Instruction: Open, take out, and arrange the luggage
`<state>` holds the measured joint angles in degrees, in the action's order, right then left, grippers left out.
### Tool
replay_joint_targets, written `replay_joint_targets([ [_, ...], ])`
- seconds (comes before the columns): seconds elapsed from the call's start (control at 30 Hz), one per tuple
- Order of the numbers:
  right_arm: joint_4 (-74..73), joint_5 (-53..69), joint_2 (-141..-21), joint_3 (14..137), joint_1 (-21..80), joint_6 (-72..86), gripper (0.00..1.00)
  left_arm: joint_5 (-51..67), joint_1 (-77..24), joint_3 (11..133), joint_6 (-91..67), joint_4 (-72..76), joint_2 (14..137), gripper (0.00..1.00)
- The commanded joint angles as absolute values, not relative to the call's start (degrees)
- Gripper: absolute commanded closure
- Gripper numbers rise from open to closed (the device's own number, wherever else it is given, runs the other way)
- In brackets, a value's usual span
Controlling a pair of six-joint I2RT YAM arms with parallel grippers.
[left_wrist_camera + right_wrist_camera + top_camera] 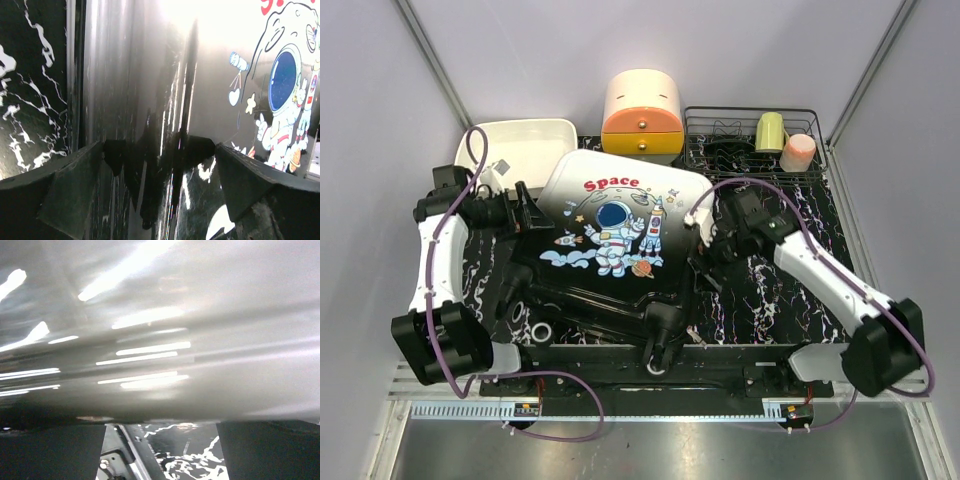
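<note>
luggage (620, 215) | we see a hard shell fading white to black, cartoon astronaut, red "Space" lettering | printed face up, middle of table (770, 300) | open or shut: unclear

Pale lilac walls (380, 120) on three sides, with metal posts (432, 60) rising at the far corners. The desk (825, 205) is black marble-look with white veining. A pale slotted rail (650, 409) runs along its near edge. Lighting is bright and even.

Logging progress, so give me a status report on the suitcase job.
Left claw open at the luggage's left side. Right claw open at its right edge. Luggage astronaut-side up, not gripped. Cream-and-orange box and white tray close behind.
</note>
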<state>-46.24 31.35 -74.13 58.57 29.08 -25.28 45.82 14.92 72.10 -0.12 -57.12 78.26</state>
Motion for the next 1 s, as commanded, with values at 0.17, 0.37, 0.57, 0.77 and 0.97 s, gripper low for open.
replay_joint_targets([
  [0.17, -31.03, 35.94, -94.56, 80.31, 20.40, -24.61, 0.14, 51.15, 12.75, 69.43, -8.42, -47.40, 80.85, 0.18],
  [0.37, -29.71, 36.03, -101.86, 89.27, 18.81, -23.56, 0.14, 51.94, 9.76, 74.79, -13.53, -41.41, 86.30, 0.29],
  [0.57, -28.30, 35.16, -105.55, 95.87, 17.67, -22.24, 0.13, 51.60, 8.61, 76.38, -19.06, -36.40, 87.01, 0.29],
  [0.77, -31.19, 34.71, -101.44, 94.94, 15.21, -22.84, 0.08, 53.25, 10.80, 84.44, -7.98, -45.41, 85.70, 0.05],
  [0.97, -39.36, 35.94, -86.32, 84.57, 14.24, -22.77, 0.00, 56.16, 15.12, 100.79, 32.57, -76.24, 78.32, 0.01],
])
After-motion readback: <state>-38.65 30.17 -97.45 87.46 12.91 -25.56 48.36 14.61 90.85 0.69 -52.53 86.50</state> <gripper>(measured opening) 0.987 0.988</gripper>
